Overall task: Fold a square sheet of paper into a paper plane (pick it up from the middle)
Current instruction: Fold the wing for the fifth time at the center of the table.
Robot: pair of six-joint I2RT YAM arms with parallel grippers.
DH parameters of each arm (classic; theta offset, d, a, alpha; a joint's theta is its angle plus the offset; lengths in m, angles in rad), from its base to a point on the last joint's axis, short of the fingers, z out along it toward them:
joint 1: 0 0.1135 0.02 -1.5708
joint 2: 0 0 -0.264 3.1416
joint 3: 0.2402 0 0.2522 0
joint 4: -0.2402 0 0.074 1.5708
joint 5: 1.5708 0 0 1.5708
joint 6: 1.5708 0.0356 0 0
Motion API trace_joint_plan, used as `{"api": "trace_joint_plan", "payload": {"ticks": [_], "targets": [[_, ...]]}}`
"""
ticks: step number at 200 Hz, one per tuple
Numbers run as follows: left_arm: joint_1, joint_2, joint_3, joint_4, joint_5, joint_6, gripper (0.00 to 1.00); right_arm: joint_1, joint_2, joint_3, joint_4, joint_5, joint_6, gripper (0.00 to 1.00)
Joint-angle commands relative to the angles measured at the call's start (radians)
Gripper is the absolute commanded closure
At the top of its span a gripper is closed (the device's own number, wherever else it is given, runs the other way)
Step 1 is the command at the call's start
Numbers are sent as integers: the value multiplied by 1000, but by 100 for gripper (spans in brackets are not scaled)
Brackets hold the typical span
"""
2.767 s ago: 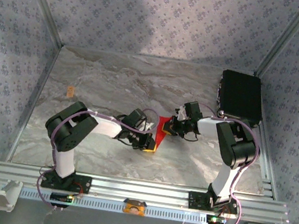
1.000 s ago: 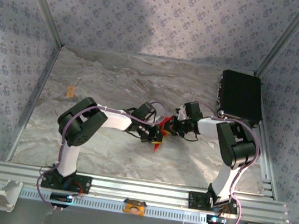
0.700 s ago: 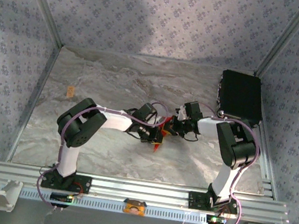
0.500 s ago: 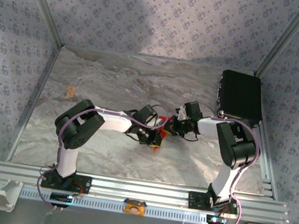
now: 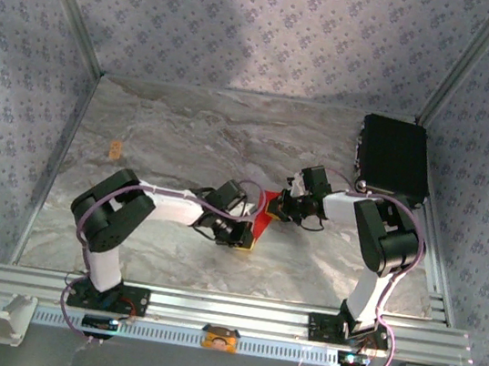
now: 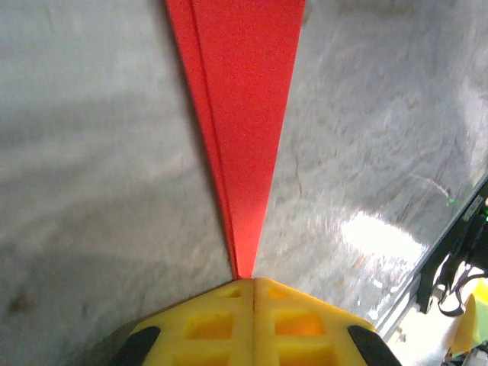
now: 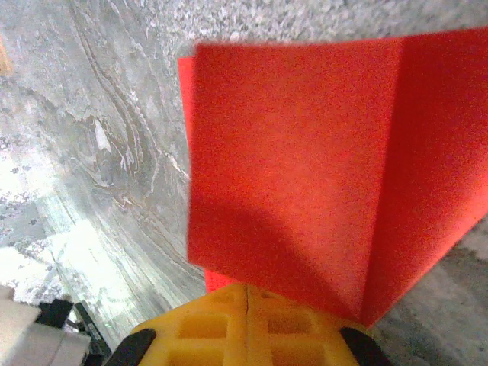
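Note:
The red square sheet of paper, folded into a slim dart-like paper plane, stretches between both grippers at the middle of the marble table. My left gripper is shut on its narrow pointed end. In the left wrist view the paper narrows to a point that runs into the seam of the closed yellow gripper. My right gripper is shut on the wide end. In the right wrist view the paper shows a folded flap and a crease, coming out of the closed gripper.
A black box sits at the back right corner. A small tan piece lies near the left wall. Patterned walls close in three sides, and an aluminium rail runs along the near edge.
The left arm has drawn back toward the near left and lower, pulling the paper's point with it. More red paper now shows between the grippers. The right arm has stayed put.

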Motion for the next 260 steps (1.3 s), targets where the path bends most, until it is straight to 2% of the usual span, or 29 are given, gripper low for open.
{"api": "trace_joint_plan", "payload": {"ticks": [1,24,57,93,114,183,220,260], "targets": [[-23,-55,-29,-77,21,19,96,-4,24,-28,-78,128,-11,93],[-22,-106,-20,-76,15,28,96,-2,22,-28,-78,128,-9,93],[8,-159,-34,7,-6,0,96,-1,15,-28,-77,125,-5,93],[65,-105,-11,148,-14,-72,96,1,16,-28,-75,124,-2,93],[69,-30,92,78,-35,-29,96,1,13,-30,-67,119,0,93],[71,131,221,82,-39,-27,95,4,11,-34,-55,112,7,92],[70,194,224,49,-73,-32,97,4,6,-38,-55,109,5,92],[69,195,167,1,-87,-27,100,-7,-11,-31,-45,81,5,91]]}}
